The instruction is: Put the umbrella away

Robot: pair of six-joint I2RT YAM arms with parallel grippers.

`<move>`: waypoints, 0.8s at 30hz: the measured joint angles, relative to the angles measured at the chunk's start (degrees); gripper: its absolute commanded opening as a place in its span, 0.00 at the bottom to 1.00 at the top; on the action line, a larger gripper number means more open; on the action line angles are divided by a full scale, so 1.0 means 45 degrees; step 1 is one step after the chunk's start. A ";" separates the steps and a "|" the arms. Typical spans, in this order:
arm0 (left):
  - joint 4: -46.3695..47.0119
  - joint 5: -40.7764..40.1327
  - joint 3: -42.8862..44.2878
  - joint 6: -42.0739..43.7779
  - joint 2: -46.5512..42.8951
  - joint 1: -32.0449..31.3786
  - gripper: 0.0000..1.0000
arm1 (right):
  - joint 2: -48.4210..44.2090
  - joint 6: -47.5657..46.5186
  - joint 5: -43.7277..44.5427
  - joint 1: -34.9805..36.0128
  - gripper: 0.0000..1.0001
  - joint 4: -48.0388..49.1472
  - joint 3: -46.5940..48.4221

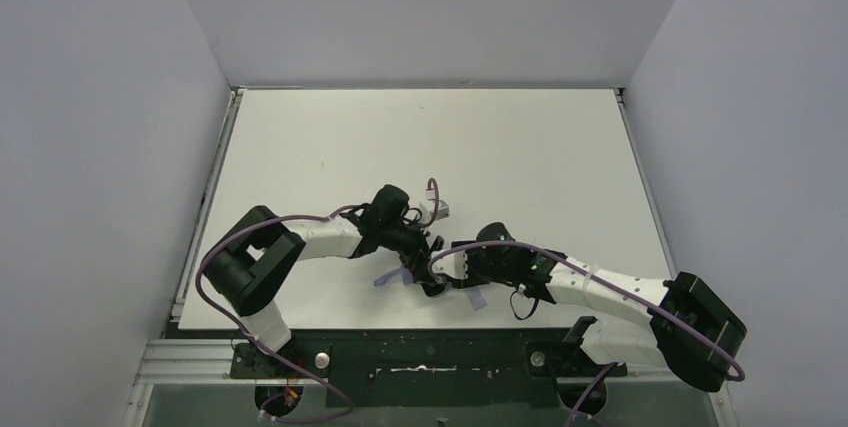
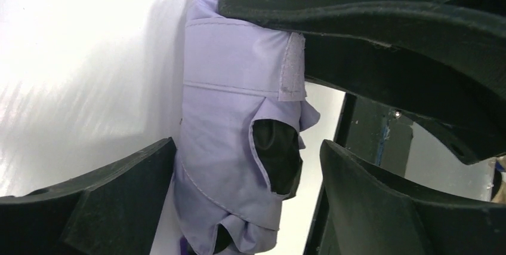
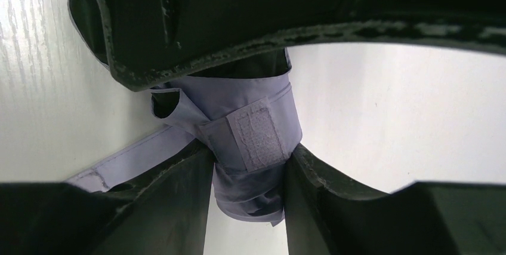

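Note:
The umbrella (image 1: 386, 277) is a pale lavender bundle near the table's front edge, mostly hidden under both grippers. My left gripper (image 1: 425, 247) is open around it. In the left wrist view the folded fabric (image 2: 227, 141) touches the left finger (image 2: 119, 201), with a gap to the right finger (image 2: 370, 195). My right gripper (image 1: 447, 272) is shut on the umbrella (image 3: 253, 195), its fingers (image 3: 179, 201) pinching the bundle just below a wrapped strap with a velcro patch (image 3: 256, 138). A loose strap end (image 3: 131, 159) trails left.
A small pale camera with a purple loop (image 1: 437, 209) is mounted on the left wrist. The white table (image 1: 520, 147) stretches back to grey walls. The black mounting rail (image 1: 430, 357) runs along the near edge. Purple cables (image 1: 215, 267) loop off both arms.

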 measured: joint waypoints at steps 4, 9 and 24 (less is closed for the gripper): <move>0.0160 -0.0058 0.0024 -0.0053 0.0214 -0.0010 0.63 | 0.0005 0.0029 0.0019 0.0000 0.28 0.0058 -0.0015; 0.0146 -0.0136 0.0044 0.0010 0.0350 -0.0010 0.49 | 0.0005 0.0034 0.0034 0.0000 0.38 0.0131 -0.0044; -0.1481 -0.0738 0.0899 0.0612 0.0529 -0.0151 0.14 | -0.3371 0.3002 0.1127 0.0005 0.79 -0.0369 0.0058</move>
